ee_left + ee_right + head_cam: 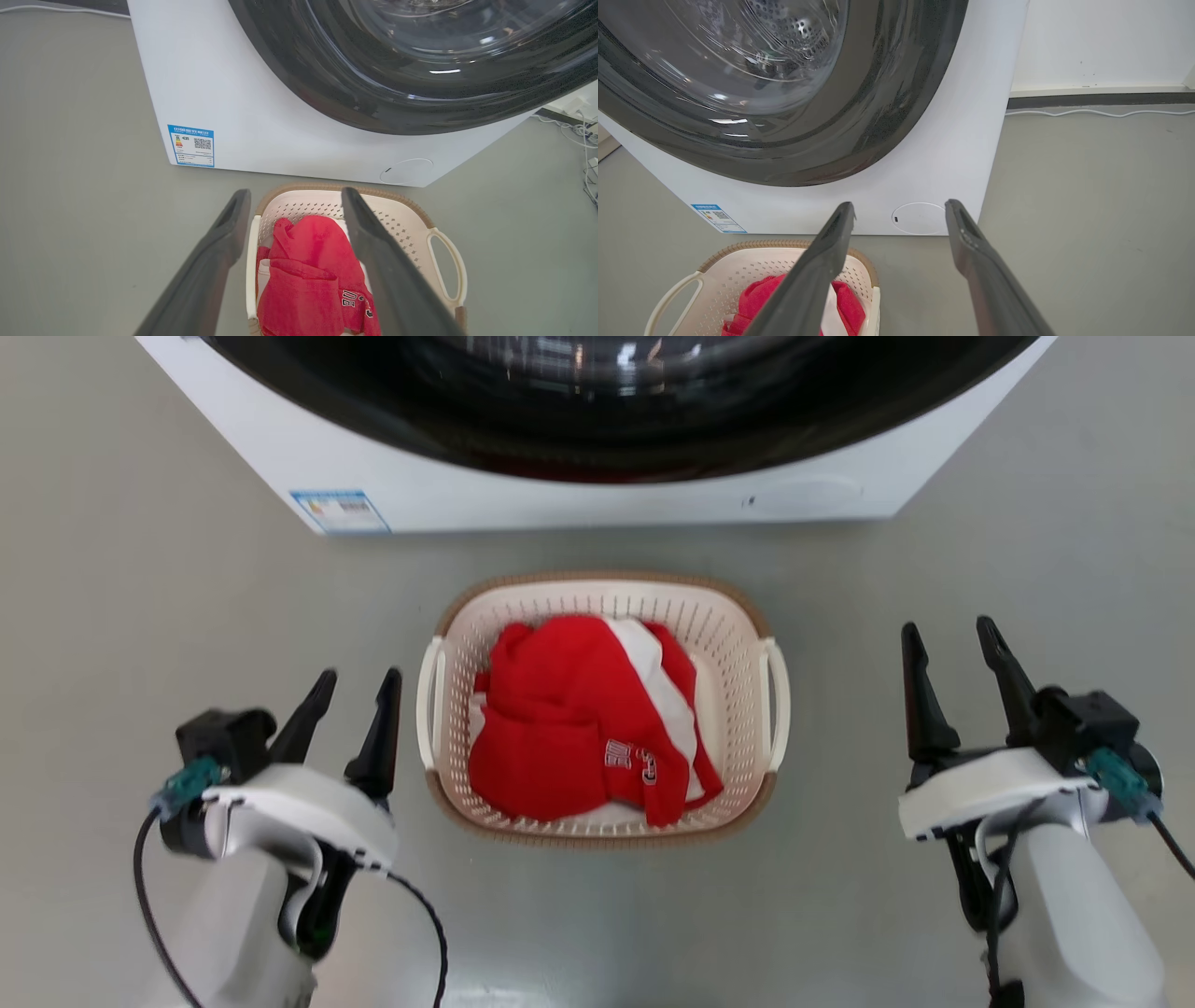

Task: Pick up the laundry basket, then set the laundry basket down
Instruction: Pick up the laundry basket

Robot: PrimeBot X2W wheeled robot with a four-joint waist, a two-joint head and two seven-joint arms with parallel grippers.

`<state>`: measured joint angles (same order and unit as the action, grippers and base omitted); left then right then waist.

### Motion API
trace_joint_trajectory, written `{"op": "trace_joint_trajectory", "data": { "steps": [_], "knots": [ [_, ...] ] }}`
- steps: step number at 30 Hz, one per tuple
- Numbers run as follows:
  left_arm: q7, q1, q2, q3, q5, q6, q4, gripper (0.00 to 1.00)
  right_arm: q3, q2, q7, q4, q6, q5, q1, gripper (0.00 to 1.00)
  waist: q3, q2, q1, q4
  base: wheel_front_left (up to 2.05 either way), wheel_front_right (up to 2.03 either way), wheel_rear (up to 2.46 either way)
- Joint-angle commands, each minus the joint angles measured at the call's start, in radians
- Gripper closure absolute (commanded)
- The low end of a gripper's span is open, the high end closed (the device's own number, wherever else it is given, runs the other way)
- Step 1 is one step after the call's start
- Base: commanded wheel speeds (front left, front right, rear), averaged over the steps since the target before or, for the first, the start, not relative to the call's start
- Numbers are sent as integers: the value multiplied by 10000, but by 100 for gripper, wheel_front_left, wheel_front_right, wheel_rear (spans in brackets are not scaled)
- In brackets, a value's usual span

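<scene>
Your left end effector (359,677) and right end effector (946,625) stand fingers apart, empty, flanking the laundry basket (597,582) on the floor (187,579) between them, likely lined up for its 2 side handles (780,700).

I note a large white front-loading washing machine (523,509) with a dark round glass door (616,411) and a blue rectangular paper label (340,511) at its lower corner on my left. It stands on a smooth grey floor (140,597). A crumpled red-and-white fabric garment (569,719) lies before it. A thin white cable (1101,112) runs along the wall base.
</scene>
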<state>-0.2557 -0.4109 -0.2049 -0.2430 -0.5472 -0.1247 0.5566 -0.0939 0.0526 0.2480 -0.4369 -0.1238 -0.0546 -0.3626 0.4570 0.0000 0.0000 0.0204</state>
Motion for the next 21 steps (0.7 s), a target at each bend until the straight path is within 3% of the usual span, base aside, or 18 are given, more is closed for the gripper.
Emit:
{"op": "trace_joint_trajectory", "data": {
  "steps": [1,12,21],
  "knots": [
    [-61,-588,-341,63,-111,-60,87,0,299,-22,138,-194,-69,60,-408,0,749,0,0,72,0,0,0],
    [-61,-2385,-290,-1414,-697,-60,1655,0,582,-23,138,-1978,-69,40,-1797,0,2033,0,0,387,0,0,0],
    [-61,-3257,-390,-2250,-1192,-60,2346,0,887,-23,138,-2559,-69,18,-2346,0,2674,0,0,473,0,0,0]
  ]
}}
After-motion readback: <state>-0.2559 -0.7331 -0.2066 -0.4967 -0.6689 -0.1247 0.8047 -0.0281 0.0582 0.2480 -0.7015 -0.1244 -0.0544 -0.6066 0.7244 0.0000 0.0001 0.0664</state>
